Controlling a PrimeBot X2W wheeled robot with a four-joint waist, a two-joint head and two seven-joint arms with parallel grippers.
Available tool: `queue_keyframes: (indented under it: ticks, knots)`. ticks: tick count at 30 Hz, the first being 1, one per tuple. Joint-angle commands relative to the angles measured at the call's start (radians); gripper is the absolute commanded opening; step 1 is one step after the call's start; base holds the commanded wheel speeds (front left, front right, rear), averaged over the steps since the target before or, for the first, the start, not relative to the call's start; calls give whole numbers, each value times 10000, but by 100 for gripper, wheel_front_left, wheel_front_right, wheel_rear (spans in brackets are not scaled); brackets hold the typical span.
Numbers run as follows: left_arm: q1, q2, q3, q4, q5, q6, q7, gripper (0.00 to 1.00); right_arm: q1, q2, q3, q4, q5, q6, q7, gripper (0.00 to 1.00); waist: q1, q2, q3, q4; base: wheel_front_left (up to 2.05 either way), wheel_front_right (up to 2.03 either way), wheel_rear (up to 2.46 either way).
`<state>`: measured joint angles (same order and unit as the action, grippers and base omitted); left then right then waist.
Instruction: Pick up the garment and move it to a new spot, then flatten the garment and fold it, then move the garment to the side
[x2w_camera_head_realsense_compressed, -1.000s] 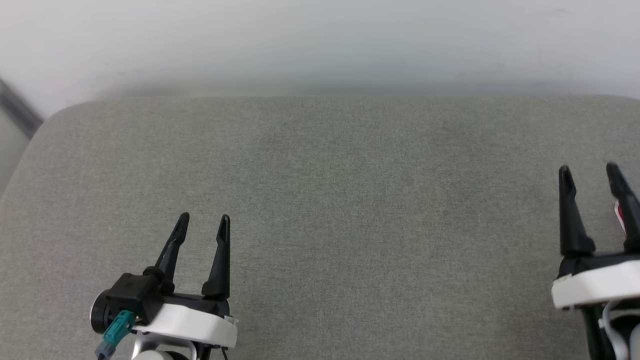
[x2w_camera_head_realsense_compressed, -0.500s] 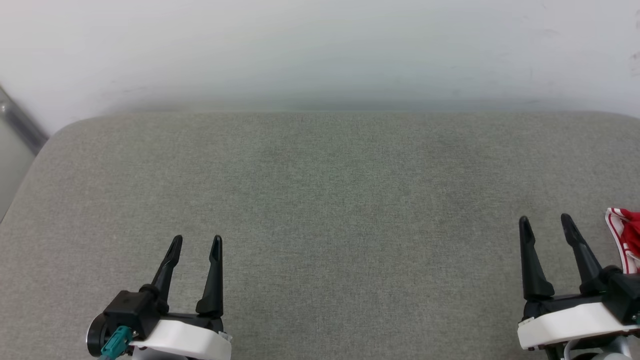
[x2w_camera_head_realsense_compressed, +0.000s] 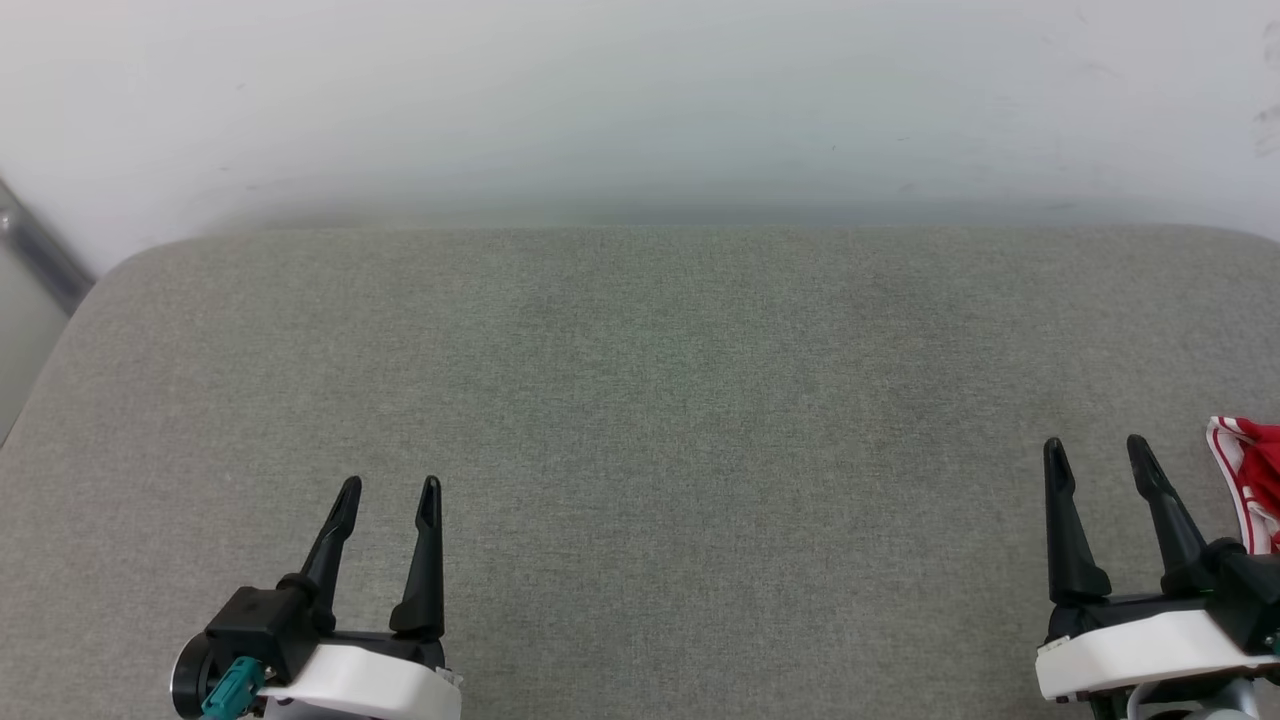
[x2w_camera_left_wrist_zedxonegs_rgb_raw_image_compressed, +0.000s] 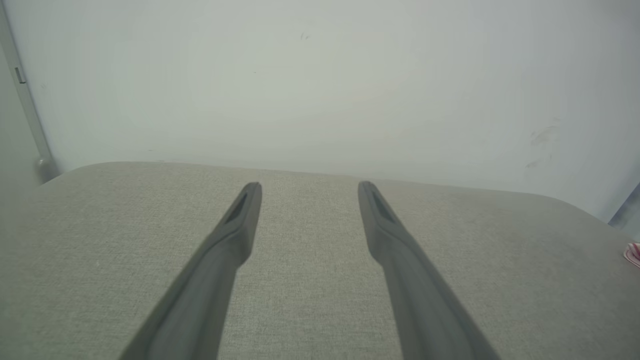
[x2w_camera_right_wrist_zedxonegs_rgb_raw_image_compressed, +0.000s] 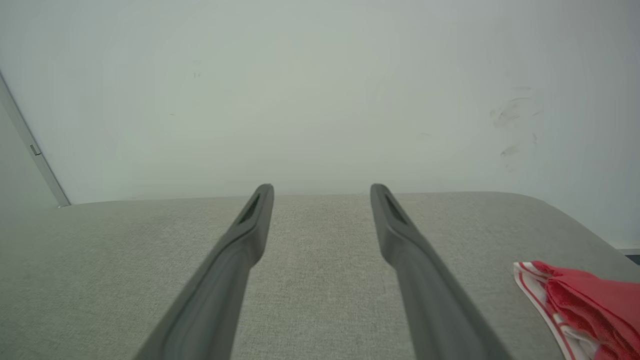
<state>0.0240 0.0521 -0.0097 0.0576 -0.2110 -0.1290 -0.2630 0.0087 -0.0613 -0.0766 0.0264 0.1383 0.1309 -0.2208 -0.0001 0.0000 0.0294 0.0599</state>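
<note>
The garment (x2w_camera_head_realsense_compressed: 1252, 480) is a red cloth with red-white striped trim, lying on the grey cushion at the head view's far right edge, mostly cut off. It also shows as the garment (x2w_camera_right_wrist_zedxonegs_rgb_raw_image_compressed: 585, 305) at the lower right of the right wrist view, and a sliver of the garment (x2w_camera_left_wrist_zedxonegs_rgb_raw_image_compressed: 634, 252) sits at the right edge of the left wrist view. My right gripper (x2w_camera_head_realsense_compressed: 1096, 453) stands open just left of it, apart from it, nothing between its fingers. My left gripper (x2w_camera_head_realsense_compressed: 390, 492) is open over the cushion's lower left, empty.
A wide grey fabric cushion (x2w_camera_head_realsense_compressed: 640, 400) with rounded far corners spans the scene. A pale wall (x2w_camera_head_realsense_compressed: 640, 90) rises right behind its far edge. A grey metal strip (x2w_camera_head_realsense_compressed: 40, 250) runs down the wall at the far left corner.
The head camera shifted, so the whole picture moved. Both grippers now sit lower in view. The right gripper, once in front of the garment's edge, now stands left of it. Little changed in the last half second.
</note>
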Motion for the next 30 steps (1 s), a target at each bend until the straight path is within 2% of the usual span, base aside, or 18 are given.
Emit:
queue_keyframes:
  ticks: [1, 14, 15, 18, 30]
  knots:
    - [48, -17, -6, -47, 72, 0, -21, 100, -27, 61, 4, 12, 11, -4, -64, 100, 1, 0, 1, 3, 0, 0, 0]
    - [112, -19, 258, -157, -1, 91, -21, 100, -14, 116, 150, 124, -42, -4, -158, 100, 1, 0, 13, 7, 0, 0, 0]
    - [34, -12, 254, -139, -30, 103, 0, 0, 0, 69, 152, 106, -10, 0, -91, 0, 1, 0, 14, 6, 0, 0, 0]
    - [157, -15, 222, 134, -89, 92, 12, 0, 73, 75, 161, 382, 41, 0, -54, 0, 1, 0, 13, 4, 0, 0, 0]
    - [-93, 55, 298, 413, -2434, 76, 550, 0, -147, 80, 70, 667, 2434, 0, 501, 0, 1, 0, -14, -55, 0, 0, 0]
